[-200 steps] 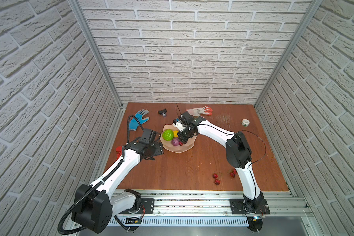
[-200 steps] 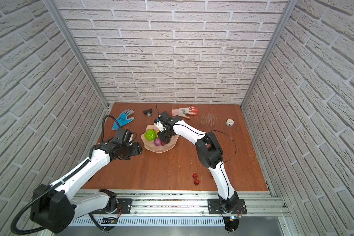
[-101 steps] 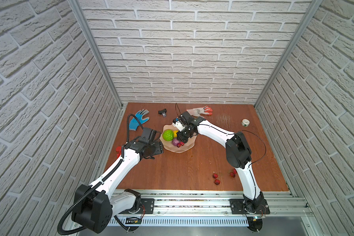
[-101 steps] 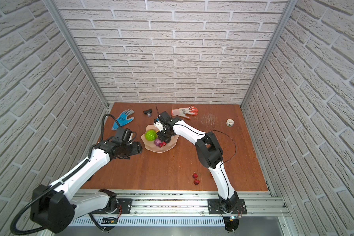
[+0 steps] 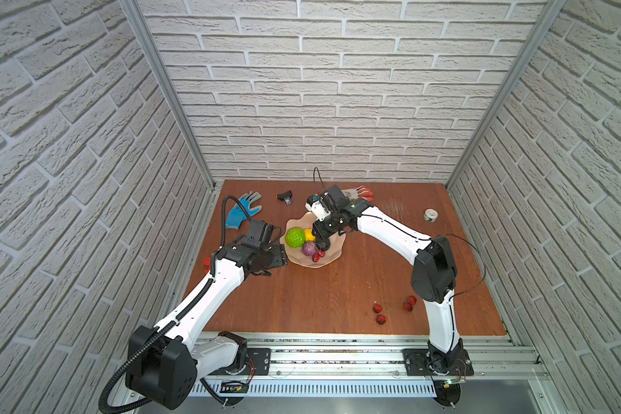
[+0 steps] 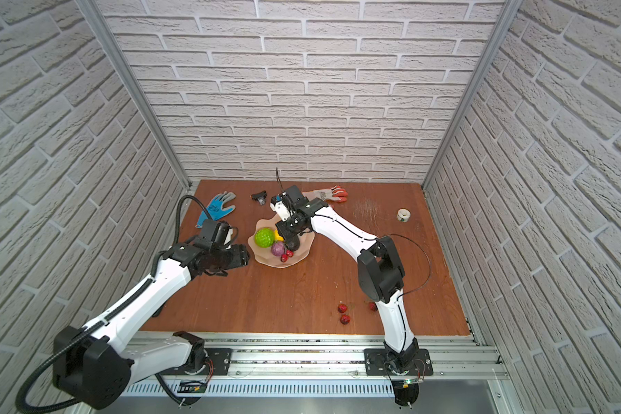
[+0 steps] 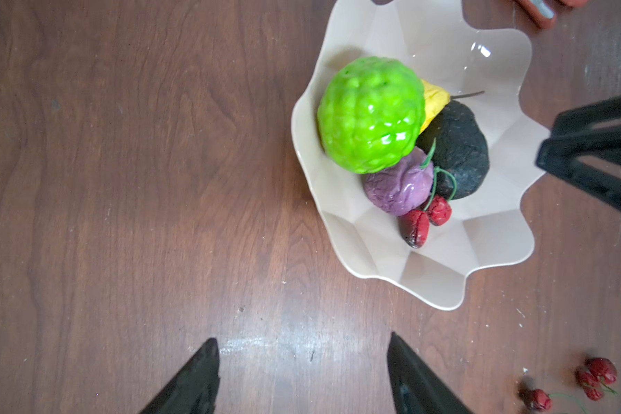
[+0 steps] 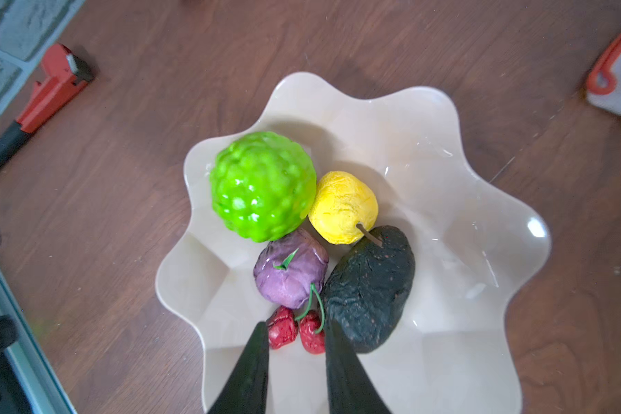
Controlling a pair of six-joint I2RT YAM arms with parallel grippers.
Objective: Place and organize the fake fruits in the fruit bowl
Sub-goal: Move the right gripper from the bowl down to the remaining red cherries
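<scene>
wooden table (image 5: 319, 294) bears bowl (image 5: 325, 260), blue glove (image 5: 242, 211), orange glove (image 5: 363, 193), tape (image 5: 430, 215), berries (image 5: 377, 308)

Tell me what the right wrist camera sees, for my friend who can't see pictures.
A pale wavy-rimmed fruit bowl on a wooden table holds a bumpy green ball, a yellow fruit, a purple fruit, a dark avocado and two red berries. The right end effector stands open, its black fingers either side of the berries.

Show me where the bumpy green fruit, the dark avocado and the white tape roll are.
bumpy green fruit (image 8: 262, 195), right wrist view, middle of its knobbly top.
avocado (image 8: 370, 286), right wrist view, middle of its dark skin.
tape roll (image 5: 430, 215), in a top view, its white side.
</scene>
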